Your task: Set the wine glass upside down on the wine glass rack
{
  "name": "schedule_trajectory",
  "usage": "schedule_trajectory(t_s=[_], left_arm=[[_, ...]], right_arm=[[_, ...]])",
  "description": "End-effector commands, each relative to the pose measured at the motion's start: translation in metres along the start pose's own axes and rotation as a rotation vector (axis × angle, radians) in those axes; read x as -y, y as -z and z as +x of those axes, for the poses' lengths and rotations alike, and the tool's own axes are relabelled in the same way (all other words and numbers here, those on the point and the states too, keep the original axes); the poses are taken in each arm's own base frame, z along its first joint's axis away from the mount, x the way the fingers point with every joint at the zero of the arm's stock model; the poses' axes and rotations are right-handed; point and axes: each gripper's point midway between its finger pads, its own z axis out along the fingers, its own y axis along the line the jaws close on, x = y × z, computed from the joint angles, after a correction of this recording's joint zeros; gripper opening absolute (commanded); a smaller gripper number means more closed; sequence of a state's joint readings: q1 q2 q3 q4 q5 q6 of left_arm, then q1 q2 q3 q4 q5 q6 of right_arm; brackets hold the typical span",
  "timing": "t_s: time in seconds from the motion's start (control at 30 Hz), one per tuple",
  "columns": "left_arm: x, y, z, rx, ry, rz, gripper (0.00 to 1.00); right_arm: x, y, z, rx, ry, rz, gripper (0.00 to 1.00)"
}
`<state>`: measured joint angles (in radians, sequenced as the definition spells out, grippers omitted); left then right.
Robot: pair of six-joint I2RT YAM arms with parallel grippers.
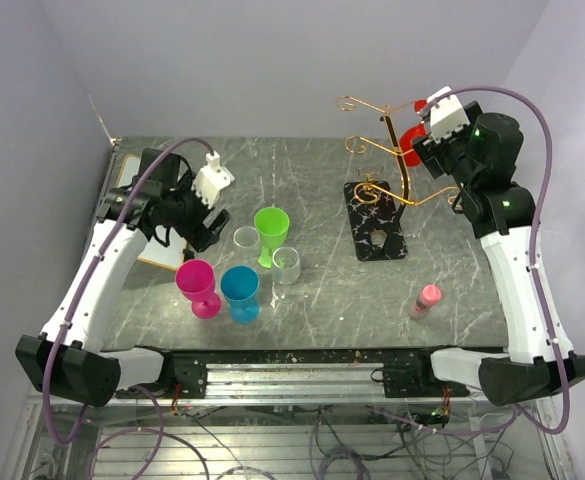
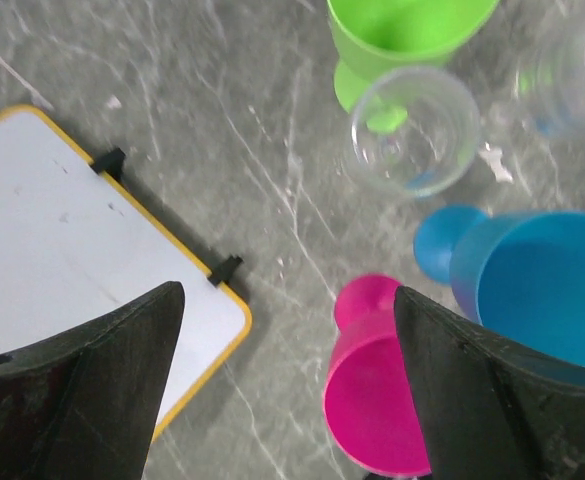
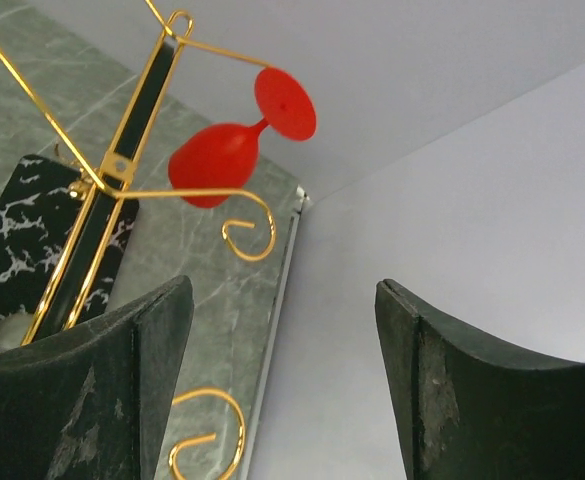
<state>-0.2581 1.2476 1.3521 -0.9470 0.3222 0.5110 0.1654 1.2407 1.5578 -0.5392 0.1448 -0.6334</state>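
Glasses stand grouped toward the near left of the worktop [image 1: 322,310]: a magenta glass [image 1: 199,285] and a blue glass [image 1: 240,292] nearest, two clear glasses [image 1: 286,264] and a green glass [image 1: 271,232] just behind. All are upright, and the bowls I can see into hold nothing. The left fingers [image 2: 102,380] hover spread above the magenta glass and a yellow-edged white board [image 2: 62,230] by the left edge, gripping nothing. A small pink bottle [image 1: 427,298] sits toward the near right.

Farther back, right of centre, the wine glass rack [image 1: 375,220] stands on its black base. The red wine glass [image 3: 227,155] hangs from one of its gold arms on the far side, foot up, bowl down. The right fingers [image 3: 92,380] are parted beside it, holding nothing and clear of the glass.

To my eye the hanging is done, and the left arm is going for the magenta glass next.
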Motion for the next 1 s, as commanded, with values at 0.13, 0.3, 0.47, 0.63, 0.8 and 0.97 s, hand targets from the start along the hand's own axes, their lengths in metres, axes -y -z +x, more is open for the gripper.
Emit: schedule_trajectory(t_s=[0.13,0.3,0.47,0.63,0.8,0.97], left_arm=[[0.029,0.026,0.062,-0.266,-0.026,0.099,0.92],[0.031,0.023,0.087,-0.361,-0.010,0.116,0.87],[0.027,0.013,0.103,-0.416,0.005,0.095,0.78],[0.028,0.003,0.111,-0.448,0.023,0.116,0.65],[0.027,-0.005,0.118,-0.466,0.026,0.113,0.55],[0.026,-0.006,0.125,-0.485,0.019,0.104,0.30]], right_arm=[[-0.014,0.009,0.021,-0.038,-0.058,-0.075,0.73],[-0.013,0.009,0.020,-0.028,-0.082,-0.096,0.74],[-0.012,0.010,0.023,-0.024,-0.099,-0.113,0.75],[-0.010,0.008,0.025,-0.023,-0.119,-0.122,0.76],[-0.009,0.005,0.028,-0.027,-0.135,-0.128,0.77],[-0.009,0.003,0.031,-0.032,-0.141,-0.132,0.78]])
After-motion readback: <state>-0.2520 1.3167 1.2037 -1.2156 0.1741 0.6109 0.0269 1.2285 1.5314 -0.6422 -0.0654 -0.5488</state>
